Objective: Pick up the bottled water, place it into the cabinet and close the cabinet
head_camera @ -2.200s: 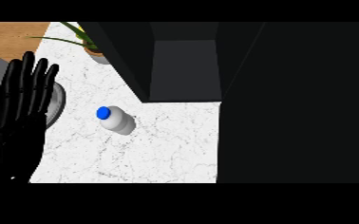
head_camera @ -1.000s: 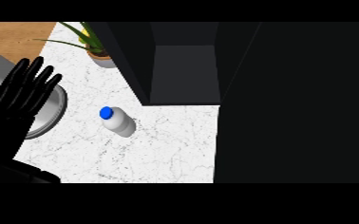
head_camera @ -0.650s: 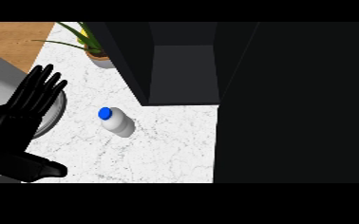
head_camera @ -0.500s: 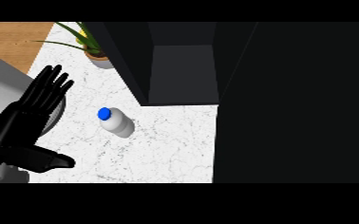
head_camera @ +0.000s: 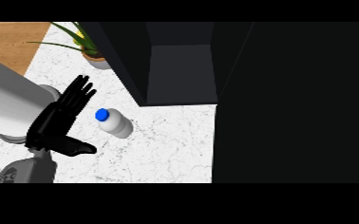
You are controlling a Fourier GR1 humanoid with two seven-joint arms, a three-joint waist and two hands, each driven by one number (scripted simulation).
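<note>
Fingers (head_camera: 79, 91) of the black left hand (head_camera: 52, 123) are straight and spread, grasping nothing, over the left edge of the white marbled counter (head_camera: 168, 142). A green potted plant (head_camera: 91, 52) stands at its far left corner. The pale plastic water bottle with blue cap (head_camera: 113, 123) stands just beside the hand, apart from it. The dark open cabinet (head_camera: 179, 66) sits along the far edge.
</note>
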